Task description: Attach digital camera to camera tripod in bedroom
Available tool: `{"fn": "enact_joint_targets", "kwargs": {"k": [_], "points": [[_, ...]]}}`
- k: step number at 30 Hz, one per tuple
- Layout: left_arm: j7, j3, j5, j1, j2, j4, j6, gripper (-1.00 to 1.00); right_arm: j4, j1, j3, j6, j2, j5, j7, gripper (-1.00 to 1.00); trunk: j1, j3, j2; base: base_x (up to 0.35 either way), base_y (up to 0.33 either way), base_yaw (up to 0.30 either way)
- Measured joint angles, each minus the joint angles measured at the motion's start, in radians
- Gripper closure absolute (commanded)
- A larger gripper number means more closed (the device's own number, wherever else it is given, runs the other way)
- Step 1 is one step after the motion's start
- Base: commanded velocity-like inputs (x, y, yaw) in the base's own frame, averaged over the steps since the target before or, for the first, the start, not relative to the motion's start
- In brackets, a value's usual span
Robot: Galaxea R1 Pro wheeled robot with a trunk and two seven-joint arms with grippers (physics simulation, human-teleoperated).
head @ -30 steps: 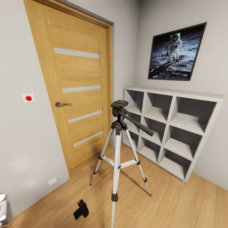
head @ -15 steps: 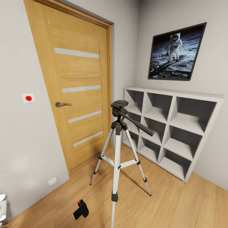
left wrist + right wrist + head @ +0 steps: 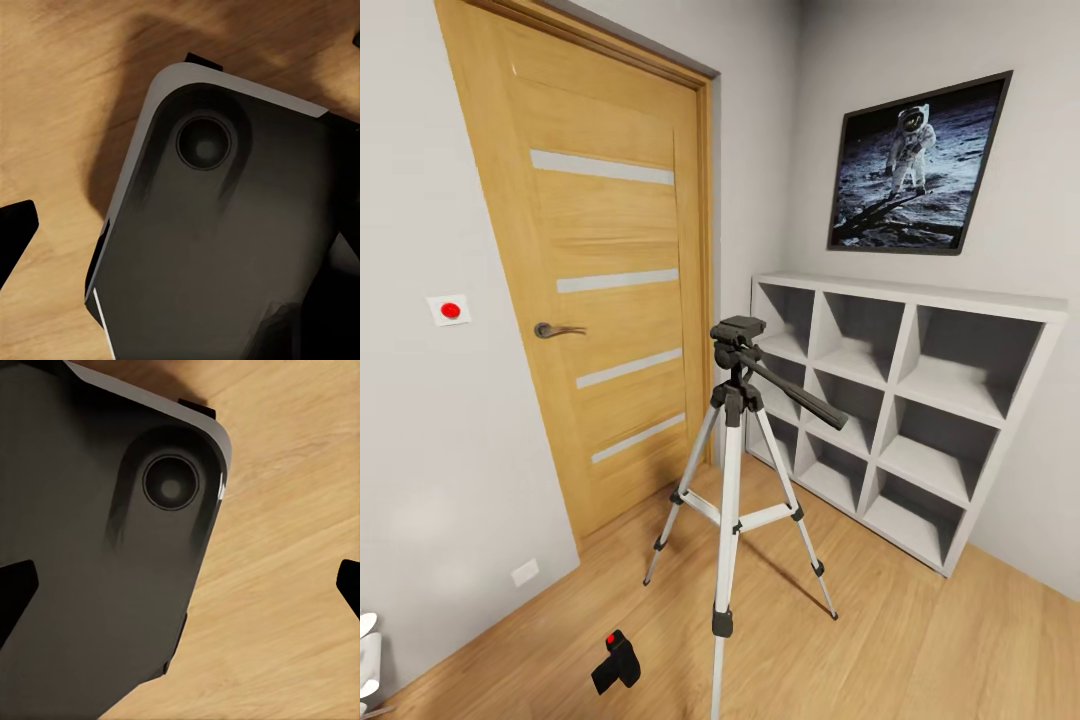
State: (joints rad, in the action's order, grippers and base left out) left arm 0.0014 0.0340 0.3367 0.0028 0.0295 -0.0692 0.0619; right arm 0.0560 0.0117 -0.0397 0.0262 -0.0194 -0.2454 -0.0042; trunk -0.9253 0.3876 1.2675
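The camera tripod [image 3: 732, 470] stands on the wood floor in front of the oak door, its silver legs spread and its dark grey head [image 3: 737, 340] bare, with the black handle slanting down to the right. On the floor near its front leg lies the digital camera [image 3: 618, 662], small and black with a red button on top. In the left wrist view, my left gripper [image 3: 180, 247] points down at the robot's dark base [image 3: 225, 247], fingers apart with nothing between them. My right gripper [image 3: 180, 589] also stands open over the base [image 3: 97, 547] and the floor.
A white cube shelf [image 3: 900, 410] lines the right wall under an astronaut poster [image 3: 915, 165]. The oak door [image 3: 600, 280] is shut, with a red button plate [image 3: 450, 310] on the wall beside it. Open floor [image 3: 920, 640] lies right of the tripod.
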Motion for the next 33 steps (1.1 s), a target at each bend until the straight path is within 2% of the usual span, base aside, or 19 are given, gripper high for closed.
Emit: {"fn": "enact_joint_targets", "kwargs": {"k": [33], "points": [[0.000, 0.000, 0.000, 0.000, 0.001, 0.000, 0.000, -1.00, 0.000, 0.000, 0.003, -0.001, 0.001, 0.002, 0.008, -1.00, 0.000, 0.000, 0.000, 0.000, 0.000, 0.000]]}}
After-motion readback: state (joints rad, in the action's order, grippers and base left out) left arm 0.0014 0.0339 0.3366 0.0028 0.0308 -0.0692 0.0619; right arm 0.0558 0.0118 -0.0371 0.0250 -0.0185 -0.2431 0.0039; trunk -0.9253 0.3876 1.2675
